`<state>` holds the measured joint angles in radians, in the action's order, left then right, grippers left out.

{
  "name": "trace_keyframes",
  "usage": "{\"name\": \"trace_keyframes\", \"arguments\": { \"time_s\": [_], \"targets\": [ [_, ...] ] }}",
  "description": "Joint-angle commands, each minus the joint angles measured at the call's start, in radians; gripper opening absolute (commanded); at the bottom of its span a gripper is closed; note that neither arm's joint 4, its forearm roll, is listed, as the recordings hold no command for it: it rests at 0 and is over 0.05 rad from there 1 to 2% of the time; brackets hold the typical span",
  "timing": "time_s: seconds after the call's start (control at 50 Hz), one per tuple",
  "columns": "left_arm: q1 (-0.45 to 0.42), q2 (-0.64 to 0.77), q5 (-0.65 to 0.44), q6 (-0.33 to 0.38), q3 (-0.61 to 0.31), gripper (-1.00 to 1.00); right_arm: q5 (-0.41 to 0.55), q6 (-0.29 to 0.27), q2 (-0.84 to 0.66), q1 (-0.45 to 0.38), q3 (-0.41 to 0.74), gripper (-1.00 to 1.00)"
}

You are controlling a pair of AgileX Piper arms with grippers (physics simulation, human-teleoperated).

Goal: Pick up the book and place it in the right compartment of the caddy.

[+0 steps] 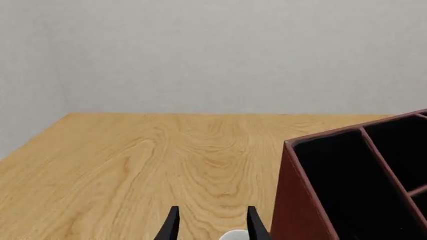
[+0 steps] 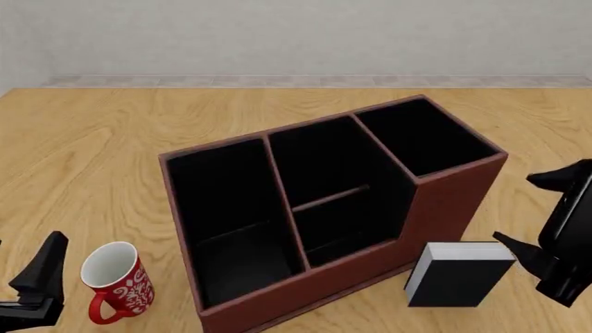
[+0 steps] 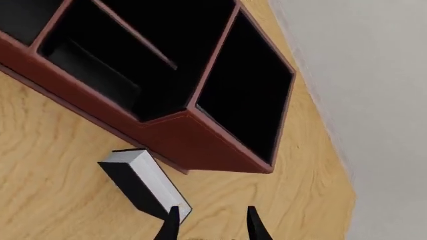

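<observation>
The black book (image 2: 458, 274) with a white page block stands upright on the table just in front of the caddy's (image 2: 444, 208) right front corner. The caddy is reddish-brown with four black-lined sections; the narrow right compartment (image 2: 425, 139) is empty. My right gripper (image 2: 511, 208) is open and empty, right of the book and apart from it. In the right wrist view the book (image 3: 143, 185) lies just ahead of the open gripper (image 3: 212, 225), beside the caddy (image 3: 200, 140) and its right compartment (image 3: 247, 85). My left gripper (image 2: 30, 250) is open at the near left.
A red mug (image 2: 116, 281) with a white pattern stands upright to the left of the caddy's left end, beside the left gripper; its white rim (image 1: 233, 235) shows between the left gripper's fingers (image 1: 213, 227). The caddy's left wall (image 1: 293, 200) is close to that gripper.
</observation>
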<state>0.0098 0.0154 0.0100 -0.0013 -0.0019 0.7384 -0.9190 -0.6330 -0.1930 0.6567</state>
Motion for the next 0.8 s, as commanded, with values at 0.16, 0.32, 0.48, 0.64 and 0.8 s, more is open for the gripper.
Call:
{"name": "trace_keyframes", "arguments": {
  "time_s": [0.16,0.32,0.48,0.64,0.8],
  "targets": [
    [0.0,0.001,0.001,0.0,0.0,1.0,0.113,0.026,0.025,-0.111,0.002,1.0],
    [0.0,0.001,0.001,0.0,0.0,1.0,0.072,0.003,0.0,-0.095,-0.051,1.0],
    [0.0,0.001,0.001,0.0,0.0,1.0,0.037,-0.02,-0.032,-0.075,-0.093,1.0],
    [0.0,0.001,0.001,0.0,0.0,1.0,0.012,-0.046,-0.061,-0.061,-0.099,1.0],
    [0.0,0.001,0.001,0.0,0.0,1.0,-0.043,-0.042,-0.119,-0.075,-0.111,1.0]
  ]
}}
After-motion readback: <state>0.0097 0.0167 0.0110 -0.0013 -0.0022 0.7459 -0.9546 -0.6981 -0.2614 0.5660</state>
